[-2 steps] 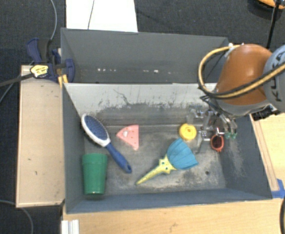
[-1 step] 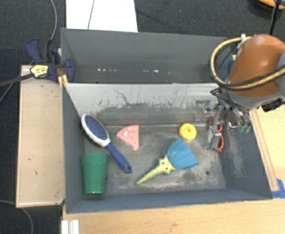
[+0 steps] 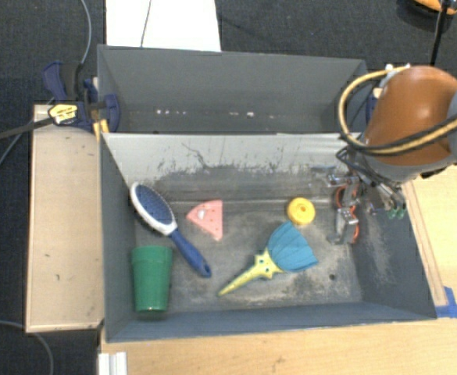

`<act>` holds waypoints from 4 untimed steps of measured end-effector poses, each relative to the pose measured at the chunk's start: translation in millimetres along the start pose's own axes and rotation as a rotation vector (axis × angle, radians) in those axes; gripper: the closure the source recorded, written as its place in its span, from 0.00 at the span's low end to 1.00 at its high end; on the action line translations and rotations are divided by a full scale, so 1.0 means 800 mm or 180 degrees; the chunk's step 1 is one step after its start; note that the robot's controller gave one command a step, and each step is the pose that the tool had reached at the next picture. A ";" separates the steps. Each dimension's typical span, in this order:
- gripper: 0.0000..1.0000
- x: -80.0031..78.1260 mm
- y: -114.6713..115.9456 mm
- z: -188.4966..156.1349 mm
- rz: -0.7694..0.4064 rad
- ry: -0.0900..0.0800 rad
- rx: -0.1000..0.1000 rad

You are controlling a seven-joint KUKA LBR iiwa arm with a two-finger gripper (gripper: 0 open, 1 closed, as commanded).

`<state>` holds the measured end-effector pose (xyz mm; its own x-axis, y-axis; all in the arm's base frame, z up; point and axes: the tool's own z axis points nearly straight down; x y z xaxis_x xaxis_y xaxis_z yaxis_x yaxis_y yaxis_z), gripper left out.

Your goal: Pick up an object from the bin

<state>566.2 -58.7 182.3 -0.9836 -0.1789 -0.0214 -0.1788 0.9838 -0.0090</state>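
The gripper [image 3: 348, 231] hangs low in the right part of the bin [image 3: 236, 92], close to the right wall. Whether the claw is spread or pressed together cannot be told, and nothing is seen held in it. The nearest thing is a yellow round piece [image 3: 300, 211], lying on the floor just beside the gripper, on the side away from the right wall, and apart from it. A blue fan-shaped toy [image 3: 292, 250] with a yellow pointed handle lies near, towards the front wall.

The step in hand is judged to be the approach. The yellow round piece is taken as the likeliest target, though this is not certain. The gripper should be centred over the chosen piece before any descent; the claw should be spread wider than the piece; the descent should be stopped short of the floor; the lift should be made straight up once the piece is pinched.

The floor is bare grey metal, flat, hard and scuffed. A small round piece is expected to slide or roll if it is touched off-centre, so contact should be made on both sides together. Bare floor is seen all round the yellow piece; the blue toy is near but not touching it. The right wall is close to the wrist, so sideways moves should be directed away from it. A pink wedge [image 3: 206, 217], a blue-and-white hairbrush [image 3: 162, 221] and a green cup [image 3: 151, 278] lie well apart on the far side of the floor and need not be disturbed.
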 end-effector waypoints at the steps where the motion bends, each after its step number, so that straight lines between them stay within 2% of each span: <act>1: 0.00 -0.012 0.043 0.068 -0.0755 0.0053 -0.0040; 2: 0.00 -0.002 0.069 0.104 -0.1064 0.0008 -0.0014; 3: 1.00 -0.013 0.067 0.130 -0.1706 0.0033 -0.0047; 4: 1.00 -0.013 0.067 0.130 -0.1704 0.0033 -0.0047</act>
<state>569.2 -5.0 77.8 -0.7549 -0.6558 -0.0078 -0.6558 0.7549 -0.0020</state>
